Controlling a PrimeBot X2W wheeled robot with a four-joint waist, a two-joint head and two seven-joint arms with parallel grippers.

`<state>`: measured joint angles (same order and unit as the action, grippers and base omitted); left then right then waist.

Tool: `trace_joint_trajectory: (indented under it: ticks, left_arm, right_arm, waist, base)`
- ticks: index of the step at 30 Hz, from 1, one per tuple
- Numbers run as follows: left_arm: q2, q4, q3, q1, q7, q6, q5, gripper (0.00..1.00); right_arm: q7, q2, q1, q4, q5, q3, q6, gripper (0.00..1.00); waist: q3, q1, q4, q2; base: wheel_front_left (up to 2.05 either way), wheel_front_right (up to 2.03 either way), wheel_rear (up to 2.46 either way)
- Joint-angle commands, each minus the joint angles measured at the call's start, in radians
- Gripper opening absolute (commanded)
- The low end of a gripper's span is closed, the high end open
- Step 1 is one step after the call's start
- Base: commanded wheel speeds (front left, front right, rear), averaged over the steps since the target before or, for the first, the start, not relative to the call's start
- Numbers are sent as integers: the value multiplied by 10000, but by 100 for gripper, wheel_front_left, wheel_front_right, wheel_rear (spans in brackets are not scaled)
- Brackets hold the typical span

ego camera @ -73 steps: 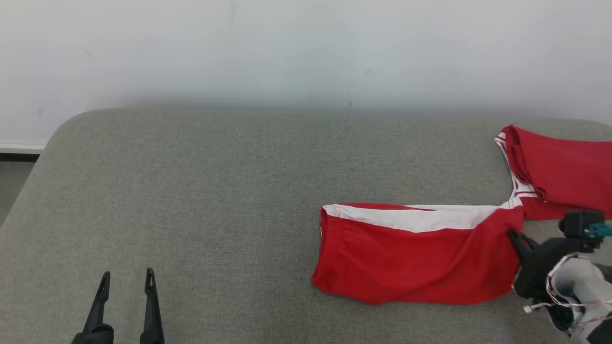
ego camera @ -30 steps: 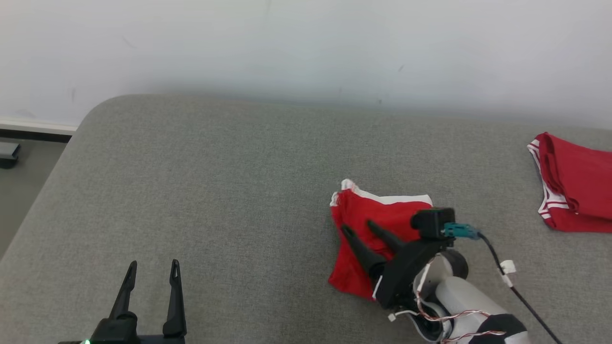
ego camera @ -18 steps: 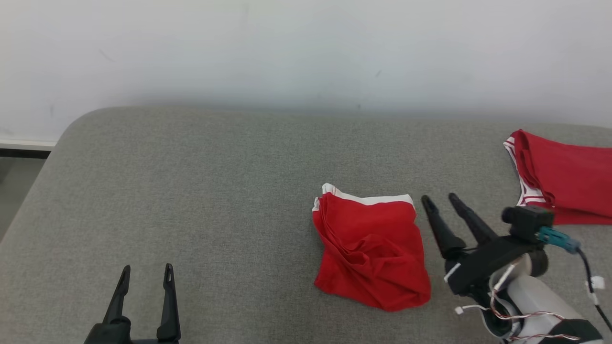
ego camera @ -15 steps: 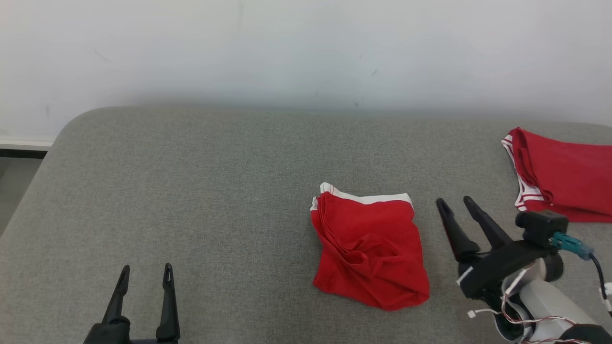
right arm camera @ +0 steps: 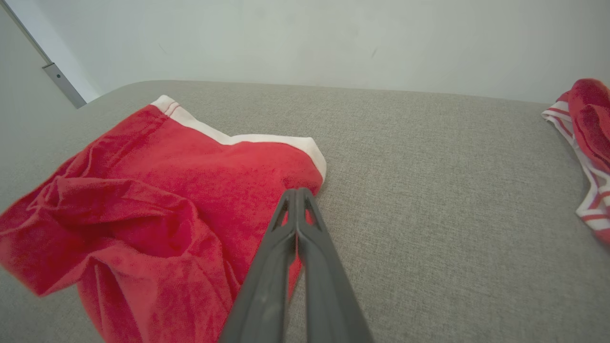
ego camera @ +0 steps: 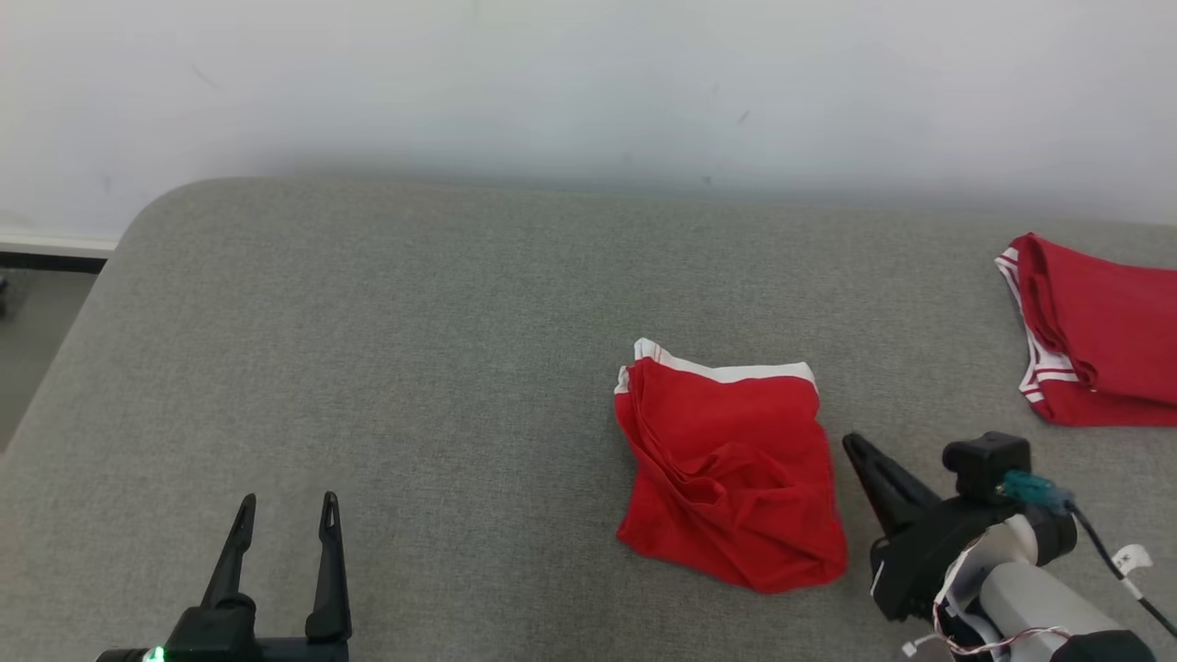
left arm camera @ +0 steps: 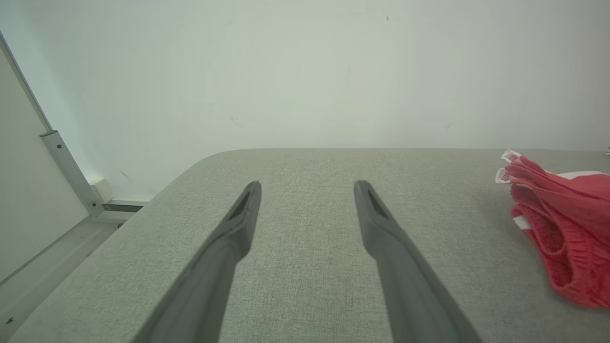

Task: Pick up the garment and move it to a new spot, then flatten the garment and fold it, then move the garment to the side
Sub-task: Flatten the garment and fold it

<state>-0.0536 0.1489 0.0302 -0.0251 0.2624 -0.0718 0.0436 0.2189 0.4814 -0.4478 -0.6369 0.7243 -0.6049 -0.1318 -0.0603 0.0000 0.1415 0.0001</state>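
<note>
Soft red cloth on the garment (ego camera: 731,469), matt, faintly fuzzy, with a white woven edge band; likewise on the second garment (ego camera: 1103,340), white-striped at the hem; coarse grey woven fabric over the padded top (ego camera: 414,368), matt; smooth dull dark plastic on left gripper (ego camera: 287,501) and right gripper (right arm camera: 296,190); flat matt paint on the wall (ego camera: 588,83); pale satin metal on the strip (left arm camera: 71,174).

No text, brand, number or sign legible in any view.
Small white tag (ego camera: 1129,557) on black cable (ego camera: 1099,544), lower right of head view: possibly faint dark marks on it, too small to read.
Thin white strip (ego camera: 877,576) on dark body of right gripper (ego camera: 849,441), lower right of same view: blank or printed, cannot tell.
</note>
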Motion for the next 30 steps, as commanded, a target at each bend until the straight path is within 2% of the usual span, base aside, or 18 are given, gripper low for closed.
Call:
trace_joint_trajectory:
  ticks: [1,8,17,26,30]
  left_arm:
    - [3,37,-2,-112,31,-40,-94,100]
    - [10,97,49,-130,31,-8,-51,100]
    - [15,90,104,-54,31,-2,-22,100]
    - [23,100,-29,-189,31,-47,-42,100]
    - [25,91,-40,-186,31,-46,-32,100]
  right_arm:
    - [-65,-27,-86,-226,-42,-325,30,0]
    - [103,-111,-262,-613,470,-1517,30,0]
    - [368,-127,-249,245,1281,-2726,30,0]
    - [462,-770,-160,1101,1638,-4054,30,0]
    - [465,-956,-204,1555,1504,-4138,30,0]
  waist:
    - [-83,0,154,-1]
    - [-81,0,378,-1]
    - [-41,0,391,-1]
    - [-56,0,591,-1]
    - [-75,0,635,-1]
  base:
    - [0,0,0]
    - [0,0,0]
    - [0,0,0]
    - [0,0,0]
    - [0,0,0]
